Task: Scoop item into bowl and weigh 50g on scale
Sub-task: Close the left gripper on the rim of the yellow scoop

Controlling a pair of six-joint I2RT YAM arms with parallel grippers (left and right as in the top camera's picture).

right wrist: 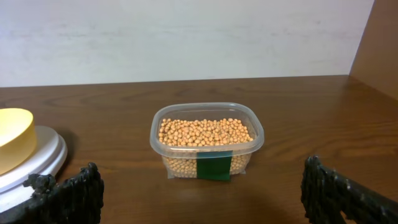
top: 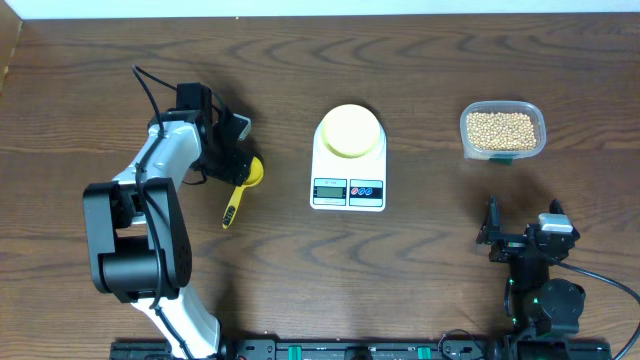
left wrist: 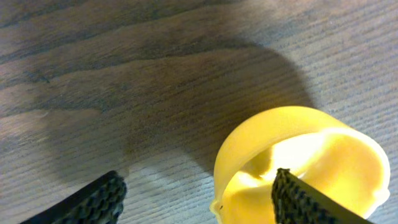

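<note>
Pickup step: left claw, unclenched, straddles the bright yellow plastic scoop wall; next, squeeze and lift. Right claw gapes empty.

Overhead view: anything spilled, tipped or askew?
Nothing stands out. The small tan beans are inside the clear rectangular plastic tub, the pale yellow-green bowl sits upright on the white digital scale, and the bright yellow scoop lies on the wooden table.

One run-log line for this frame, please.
left gripper: open at bright yellow plastic scoop | right gripper: open | pale yellow-green round bowl: on white flat scale | tan beans: in clear tub
</note>
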